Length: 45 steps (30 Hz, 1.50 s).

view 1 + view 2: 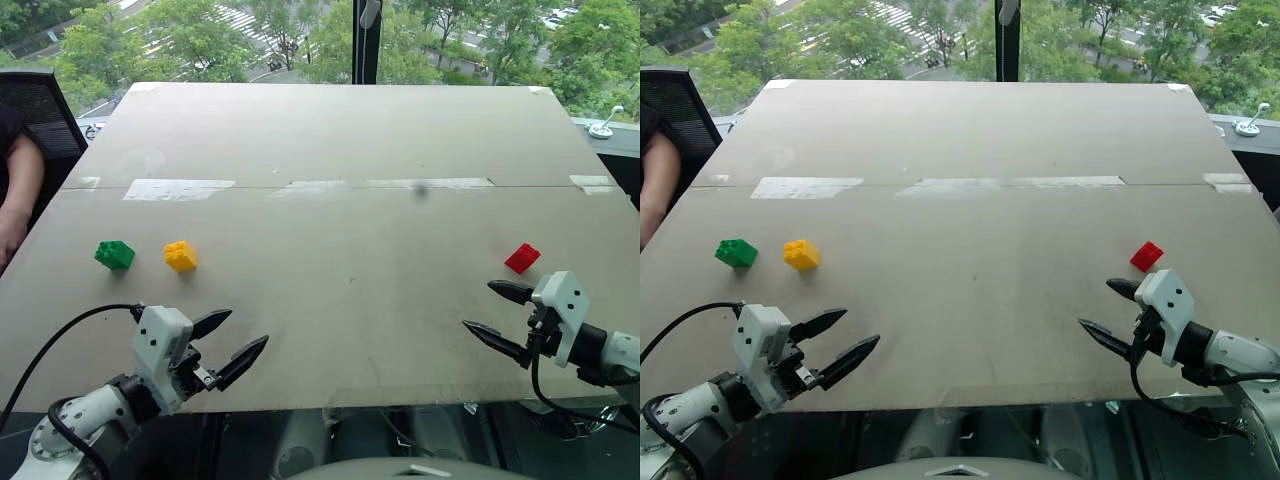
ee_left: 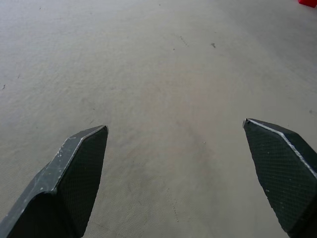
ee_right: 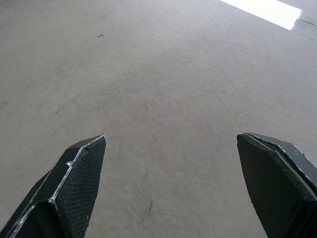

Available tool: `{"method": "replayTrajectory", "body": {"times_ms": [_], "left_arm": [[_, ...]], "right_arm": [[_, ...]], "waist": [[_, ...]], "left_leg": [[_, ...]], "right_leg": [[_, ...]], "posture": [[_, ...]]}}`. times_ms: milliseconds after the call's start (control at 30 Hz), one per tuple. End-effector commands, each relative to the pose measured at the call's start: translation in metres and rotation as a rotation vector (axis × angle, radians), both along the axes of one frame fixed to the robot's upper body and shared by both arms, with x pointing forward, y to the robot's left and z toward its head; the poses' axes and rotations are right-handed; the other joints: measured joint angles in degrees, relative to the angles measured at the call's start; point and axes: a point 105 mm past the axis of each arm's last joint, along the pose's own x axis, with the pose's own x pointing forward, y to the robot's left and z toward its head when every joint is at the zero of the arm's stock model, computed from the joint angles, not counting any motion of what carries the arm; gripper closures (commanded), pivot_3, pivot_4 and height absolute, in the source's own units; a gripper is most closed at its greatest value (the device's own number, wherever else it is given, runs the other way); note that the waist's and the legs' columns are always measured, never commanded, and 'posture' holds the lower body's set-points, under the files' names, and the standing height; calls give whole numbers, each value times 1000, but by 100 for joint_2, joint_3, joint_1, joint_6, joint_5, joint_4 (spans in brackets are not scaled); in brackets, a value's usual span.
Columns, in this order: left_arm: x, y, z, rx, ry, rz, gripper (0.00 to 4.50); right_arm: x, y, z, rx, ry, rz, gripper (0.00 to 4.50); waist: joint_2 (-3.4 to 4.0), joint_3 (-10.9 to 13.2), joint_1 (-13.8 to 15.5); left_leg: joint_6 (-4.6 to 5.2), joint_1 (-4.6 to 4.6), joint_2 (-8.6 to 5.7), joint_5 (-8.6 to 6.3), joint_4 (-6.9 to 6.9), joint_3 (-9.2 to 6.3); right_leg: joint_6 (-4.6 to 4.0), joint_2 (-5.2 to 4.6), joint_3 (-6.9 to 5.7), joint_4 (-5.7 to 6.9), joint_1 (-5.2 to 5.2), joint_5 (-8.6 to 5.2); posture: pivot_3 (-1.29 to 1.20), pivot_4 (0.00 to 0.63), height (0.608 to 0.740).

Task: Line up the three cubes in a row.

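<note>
Left gripper [image 1: 240,334] hangs wide open and empty over my near left table [image 1: 330,150] edge, angled inward. Beyond it sit my green cube [image 1: 115,254] and, just beside it, the yellow cube [image 1: 180,256], each slightly skewed, neither with a clear long axis. Far right, the red cube [image 1: 522,258] sits corner-on, just beyond my right gripper [image 1: 486,310], also spread empty.

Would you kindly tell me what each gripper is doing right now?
Left gripper: open, holding nothing.
Right gripper: open, holding nothing.
</note>
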Motion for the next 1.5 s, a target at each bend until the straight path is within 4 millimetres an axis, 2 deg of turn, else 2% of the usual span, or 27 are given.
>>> {"method": "replayTrajectory", "body": {"times_ms": [33, 267, 333, 400, 567, 733, 833, 1000, 1167, 1200, 1233, 1267, 1333, 1433, 1500], "left_arm": [[2, 2, 9, 4, -43, -5, 28], [14, -18, 33, -42, -126, -102, 28], [11, -32, 40, -26, -138, -215, 28], [8, -49, 50, -32, -149, -334, 28], [5, -68, 62, -21, -160, -482, 28], [2, -78, 66, -26, -159, -553, 28], [1, -81, 67, -29, -157, -570, 28], [1, -81, 67, -28, -153, -559, 28], [0, -82, 68, -26, -153, -556, 28], [0, -82, 68, -26, -154, -555, 0], [0, -82, 69, -26, -156, -553, 0], [1, -82, 70, -26, -158, -550, 0], [1, -82, 71, -24, -160, -544, 0], [2, -81, 72, -22, -163, -531, 0], [2, -81, 72, -22, -163, -525, 0]], "right_arm": [[2, 0, 13, -19, -70, -5, 150], [15, 0, 34, -34, -129, -55, 150], [23, -9, 39, -137, -129, -87, 150], [33, -26, 39, -239, -61, -124, 150], [57, -59, 49, -286, 20, -247, 150], [67, -77, 36, -348, 122, -250, 150], [84, -85, 32, -325, 154, -309, 150], [103, -85, 26, -315, 218, -342, 150], [110, -83, 21, -338, 245, -341, 150], [111, -83, 20, -341, 252, -337, 690], [110, -82, 20, -339, 259, -324, 726], [109, -80, 19, -336, 271, -315, 1298], [108, -78, 18, -342, 284, -293, 1849], [107, -74, 20, -355, 275, -261, 3170], [105, -66, 25, -374, 236, -184, 3169]], "waist": [[0, 0, 0], [-3, -3, -2], [0, 0, -4], [2, 0, -1], [-4, -3, 4], [-3, -1, -4], [-2, 0, -15], [0, 2, -18], [0, 2, -2], [0, 2, -2], [0, 2, 0], [0, 2, -2], [0, 2, -10], [2, 3, -10], [2, 3, -11]], "left_leg": [[0, 0, 0, 0, 0, 0], [0, 1, 0, 0, 2, -1], [2, 0, 0, 2, 7, 4], [6, -1, -1, 4, 10, 8], [22, -1, -1, 13, 12, 7], [27, -4, -2, 14, 10, 14], [30, -3, -2, 13, 10, 20], [31, 6, -1, 13, 14, 28], [31, -1, -2, 13, 14, 25], [31, -2, -3, 13, 14, 26], [32, -3, -3, 13, 14, 26], [34, -4, -4, 12, 14, 27], [36, -3, -4, 10, 14, 31], [36, 2, -2, 10, 14, 32], [36, 3, 0, 10, 14, 31]], "right_leg": [[0, 0, 0, 0, 0, 0], [0, 1, -2, 3, 0, 0], [0, 1, 2, 4, 0, 1], [-1, 0, 2, 5, -1, 2], [-23, 1, 0, 6, 1, 15], [-27, 6, 5, 5, 2, 16], [-26, 7, 8, 6, 2, 16], [-22, 12, 16, 15, 1, 16], [-25, 22, 15, 14, 0, 17], [-25, 33, 16, 14, 0, 17], [-25, 33, 18, 12, 0, 17], [-26, 33, 21, 12, 0, 17], [-25, 33, 26, 12, 0, 18], [-25, 36, 27, 13, 0, 18], [-24, 38, 28, 14, 0, 18]], "posture": [[0, 150, 740], [0, 150, 740], [0, 150, 740], [0, 150, 740], [0, 150, 740], [0, 150, 740], [0, 150, 740], [0, 150, 740], [0, 150, 740], [0, 150, 740], [0, 150, 740], [0, 150, 740], [0, 150, 740], [0, 150, 740], [0, 150, 740]]}}
